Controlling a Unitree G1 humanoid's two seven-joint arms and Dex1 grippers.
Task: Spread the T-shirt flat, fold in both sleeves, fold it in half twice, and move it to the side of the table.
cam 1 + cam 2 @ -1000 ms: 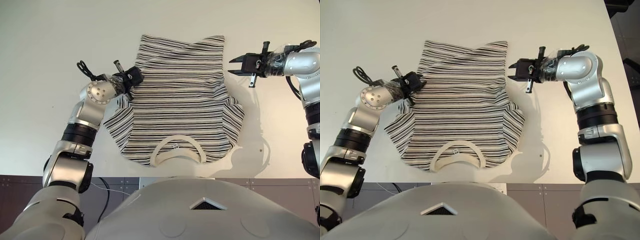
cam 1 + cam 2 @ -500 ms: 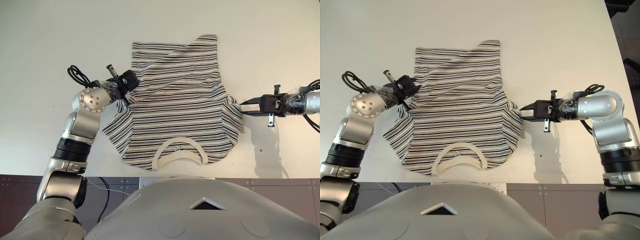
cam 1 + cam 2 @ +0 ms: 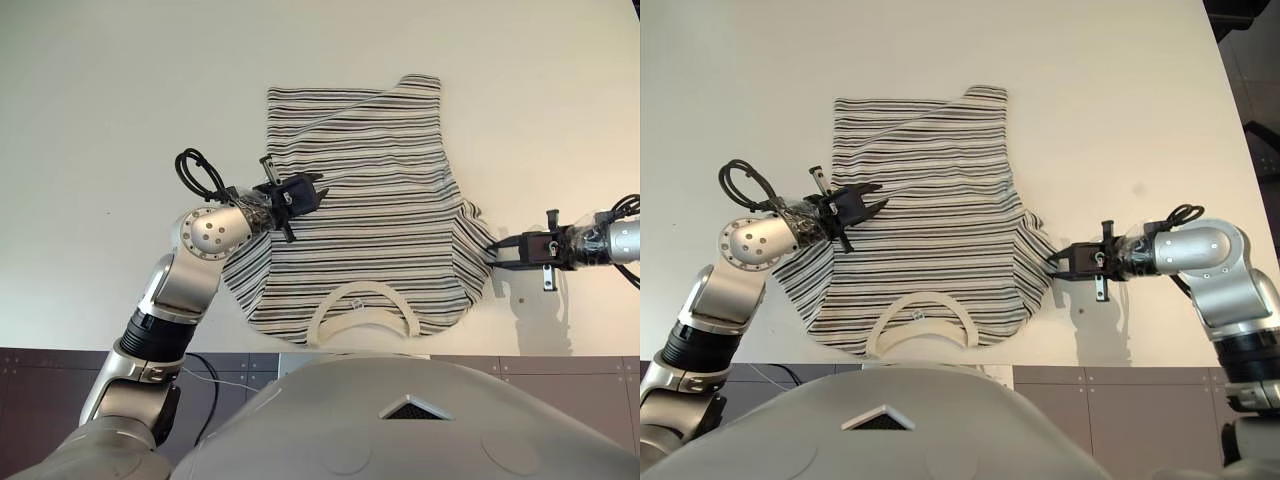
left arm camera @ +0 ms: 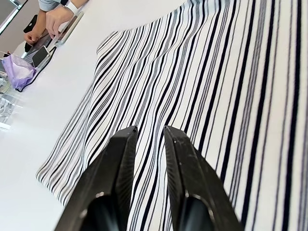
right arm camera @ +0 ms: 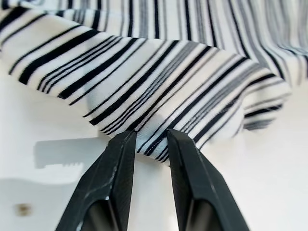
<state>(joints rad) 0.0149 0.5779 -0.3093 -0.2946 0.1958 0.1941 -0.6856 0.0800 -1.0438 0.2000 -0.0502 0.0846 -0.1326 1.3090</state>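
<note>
Spreading stage, unfinished. Found T-shirt [image 3: 370,200] mid table [image 3: 120,100], mostly flat, collar toward robot, far hem corner turned over, sleeves bunched. Pinching right sleeve edge with right gripper [image 3: 497,252]. Holding left gripper [image 3: 305,192] parted, empty, above shirt's left side. Left to do: sleeve folds, both halvings, move aside.

The left arm [image 3: 205,235] covers part of the left sleeve [image 3: 245,285] of the T-shirt [image 3: 370,200], so the sleeve's edge there is hidden. The shirt's nearest edge, just past the collar [image 3: 360,288], is in view. A fold of the right sleeve [image 5: 159,82] sits between the fingers of the right gripper [image 5: 150,135], but how deep it goes cannot be told. Whether the left gripper [image 4: 149,130] touches the cloth cannot be told. A purple thing [image 4: 19,74] far off is too blurry to name.
</note>
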